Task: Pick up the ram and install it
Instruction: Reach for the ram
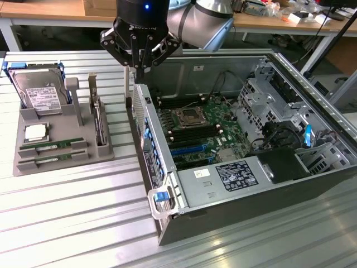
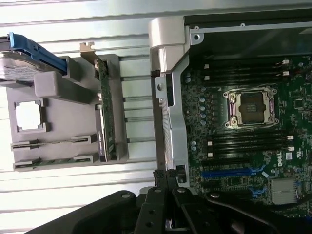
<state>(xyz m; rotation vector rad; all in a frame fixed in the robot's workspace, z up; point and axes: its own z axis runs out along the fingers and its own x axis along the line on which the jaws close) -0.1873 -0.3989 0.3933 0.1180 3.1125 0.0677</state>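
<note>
Your black gripper (image 1: 141,66) hovers over the open black computer case (image 1: 223,223), fingers pinched together, empty. Two thin green ram sticks (image 1: 50,146) lie in the grey moulded tray (image 1: 64,127).

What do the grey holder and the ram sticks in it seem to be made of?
Grey holder: probably plastic, uniformly matte grey with no glints. Ram sticks: green circuit board, likely fibreglass laminate, with white label patches.

A grey parts tray (image 1: 64,127) sits at frame left on the slatted metal table (image 1: 72,212), an open black computer case (image 1: 146,120) centre to right. In the tray: silver hard drive (image 1: 39,92) uppermost, square silver CPU chip (image 1: 34,133) below, two green ram sticks (image 1: 51,146) lowest.
</note>
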